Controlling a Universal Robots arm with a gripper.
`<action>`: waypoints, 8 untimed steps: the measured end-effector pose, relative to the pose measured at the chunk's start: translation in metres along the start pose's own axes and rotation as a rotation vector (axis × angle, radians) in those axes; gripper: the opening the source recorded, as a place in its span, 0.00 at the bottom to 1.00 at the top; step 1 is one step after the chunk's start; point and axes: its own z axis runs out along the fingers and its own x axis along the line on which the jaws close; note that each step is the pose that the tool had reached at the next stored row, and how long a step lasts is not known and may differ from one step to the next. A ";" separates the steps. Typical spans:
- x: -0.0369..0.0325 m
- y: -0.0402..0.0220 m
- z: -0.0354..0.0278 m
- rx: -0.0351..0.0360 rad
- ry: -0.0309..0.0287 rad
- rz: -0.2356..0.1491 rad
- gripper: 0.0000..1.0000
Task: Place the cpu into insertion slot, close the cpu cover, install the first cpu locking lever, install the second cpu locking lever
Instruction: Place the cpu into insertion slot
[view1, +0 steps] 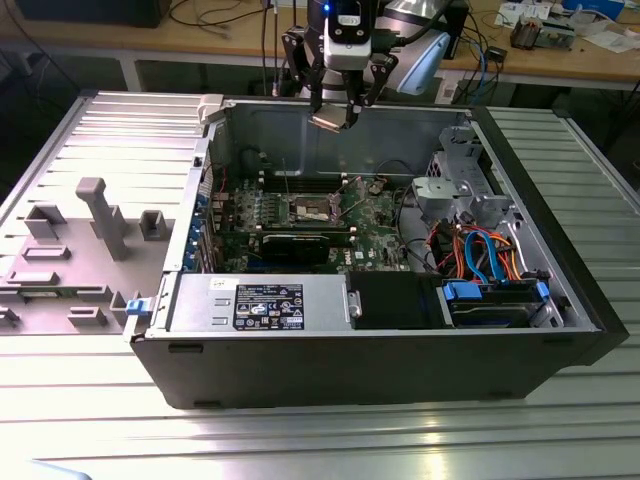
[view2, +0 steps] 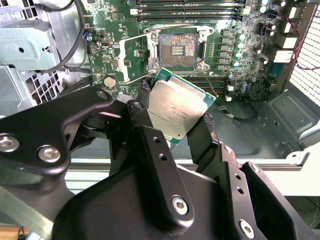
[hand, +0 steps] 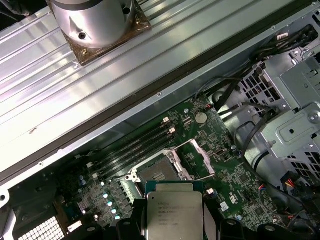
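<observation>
The cpu (view2: 177, 112) is pinched by two opposite edges between the black fingers (view2: 200, 137) of the gripper (view2: 175, 117). Its silver top is exposed and its green rim shows at the free corners. It is held well above the insertion slot (view2: 176, 50), apart from it, and in both wrist views it is turned out of line with the slot's edges.

In the exterior view the gripper (view1: 336, 110) and the cpu (view1: 331, 121) are seen high over the slot (view1: 312, 208), about level with the upper rim of the computer case (view1: 400, 350).

The slot's tan contact field is uncovered. The cpu cover (view2: 122, 59) is swung open and lies just beside the slot, on the side toward the drive cage (view2: 25, 45). The long memory slots (view2: 187, 7) run near another side of the slot, and a row of small capacitors (view2: 240, 50) lines the side opposite the cover.

Open air lies between chip and slot, and the case is open above the slot.
</observation>
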 end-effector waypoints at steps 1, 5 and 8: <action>0.0000 0.0000 0.0000 0.0000 0.0000 0.000 0.55; 0.0000 0.0000 0.0000 0.0000 0.0000 0.001 0.55; 0.0000 -0.0001 0.0004 -0.0009 -0.0043 0.049 0.55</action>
